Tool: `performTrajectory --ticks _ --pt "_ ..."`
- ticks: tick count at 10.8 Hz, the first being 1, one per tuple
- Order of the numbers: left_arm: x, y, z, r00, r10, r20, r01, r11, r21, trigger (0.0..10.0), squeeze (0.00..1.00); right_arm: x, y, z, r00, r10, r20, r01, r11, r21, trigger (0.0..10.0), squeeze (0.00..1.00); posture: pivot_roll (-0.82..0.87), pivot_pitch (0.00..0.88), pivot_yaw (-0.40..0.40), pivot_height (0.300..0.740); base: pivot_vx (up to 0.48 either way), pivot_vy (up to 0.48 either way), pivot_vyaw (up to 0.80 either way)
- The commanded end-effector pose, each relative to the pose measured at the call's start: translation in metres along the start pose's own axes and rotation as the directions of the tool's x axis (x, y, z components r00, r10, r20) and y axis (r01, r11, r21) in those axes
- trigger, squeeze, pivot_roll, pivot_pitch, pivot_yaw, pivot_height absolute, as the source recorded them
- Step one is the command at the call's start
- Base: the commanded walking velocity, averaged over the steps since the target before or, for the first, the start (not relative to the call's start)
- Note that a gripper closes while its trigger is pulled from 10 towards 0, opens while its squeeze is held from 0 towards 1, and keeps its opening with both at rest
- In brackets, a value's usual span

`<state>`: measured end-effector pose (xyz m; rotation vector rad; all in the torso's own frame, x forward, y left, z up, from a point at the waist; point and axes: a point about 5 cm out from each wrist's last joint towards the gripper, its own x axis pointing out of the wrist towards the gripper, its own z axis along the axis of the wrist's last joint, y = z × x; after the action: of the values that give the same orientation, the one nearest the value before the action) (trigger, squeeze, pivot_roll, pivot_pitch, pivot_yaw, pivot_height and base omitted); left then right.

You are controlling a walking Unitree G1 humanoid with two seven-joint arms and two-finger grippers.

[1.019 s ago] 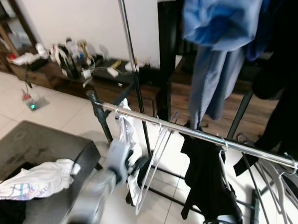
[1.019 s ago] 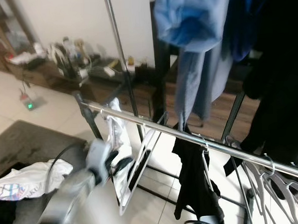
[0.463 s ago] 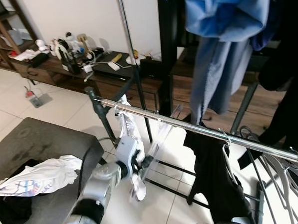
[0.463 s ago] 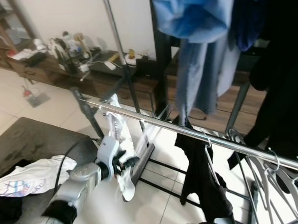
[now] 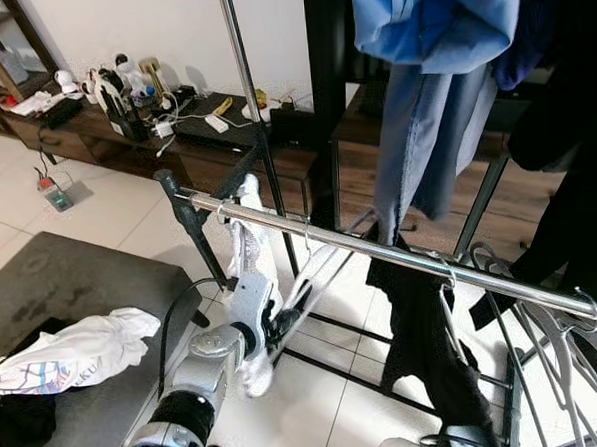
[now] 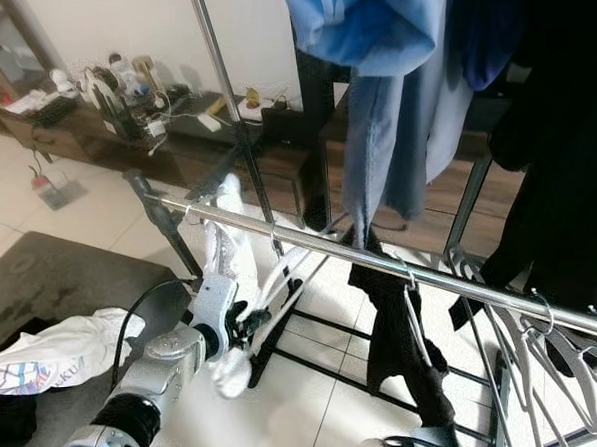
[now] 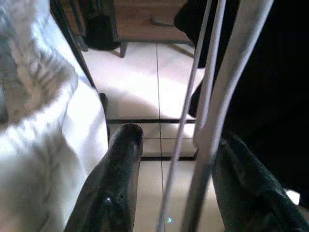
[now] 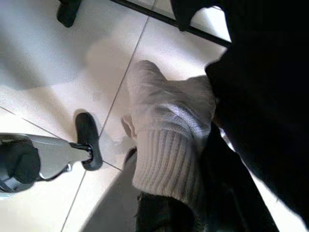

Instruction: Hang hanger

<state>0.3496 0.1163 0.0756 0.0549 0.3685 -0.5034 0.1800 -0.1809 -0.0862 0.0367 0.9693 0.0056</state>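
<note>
A white plastic hanger (image 5: 319, 267) slants up from my left gripper (image 5: 286, 320) to the chrome rail (image 5: 401, 259), its hook at the rail beside a hanging white garment (image 5: 246, 221). In the left wrist view the hanger's bars (image 7: 218, 106) run between the two black fingers (image 7: 120, 164), which stand well apart, so the left gripper (image 7: 179, 137) is open around it. The right wrist view looks down on a white ribbed knit cloth (image 8: 169, 145) next to black fabric (image 8: 270, 106); the right gripper's state is hidden.
A black garment (image 5: 424, 327) and several bare hangers (image 5: 560, 340) hang further right on the rail. Blue clothes (image 5: 435, 66) hang above. A grey ottoman (image 5: 71, 285) with a white garment (image 5: 75, 350) stands at the left. A cluttered low wooden bench (image 5: 173, 120) lines the wall.
The camera has shifted. My left gripper moved down a little, and the hanger now slants up to the rail instead of dangling low.
</note>
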Motion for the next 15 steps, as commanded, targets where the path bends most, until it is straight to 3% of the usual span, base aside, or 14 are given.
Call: performTrajectory --ticks 1,10,15 --pt "0.000 0.001 0.001 1.000 0.013 0.015 -0.013 1.000 -0.014 0.0 0.00 0.000 0.003 -0.002 1.000 -0.002 -0.009 0.002 1.000 0.010 10.0 0.00 -0.08 0.171 0.059 0.740 0.000 0.000 0.00" --pt "0.002 -0.001 0.007 0.997 0.015 0.070 -0.017 1.000 0.024 0.0 0.00 -0.002 -0.003 -0.010 1.000 -0.008 -0.018 0.008 1.000 0.006 10.0 0.00 -0.07 0.164 0.052 0.740 0.000 0.000 0.00" --pt "-0.003 0.000 0.015 0.986 0.014 0.169 -0.027 0.997 0.072 0.0 0.00 -0.008 -0.028 -0.017 0.999 -0.027 -0.017 0.027 1.000 0.005 10.0 0.00 -0.07 0.124 0.041 0.740 0.000 0.000 0.00"
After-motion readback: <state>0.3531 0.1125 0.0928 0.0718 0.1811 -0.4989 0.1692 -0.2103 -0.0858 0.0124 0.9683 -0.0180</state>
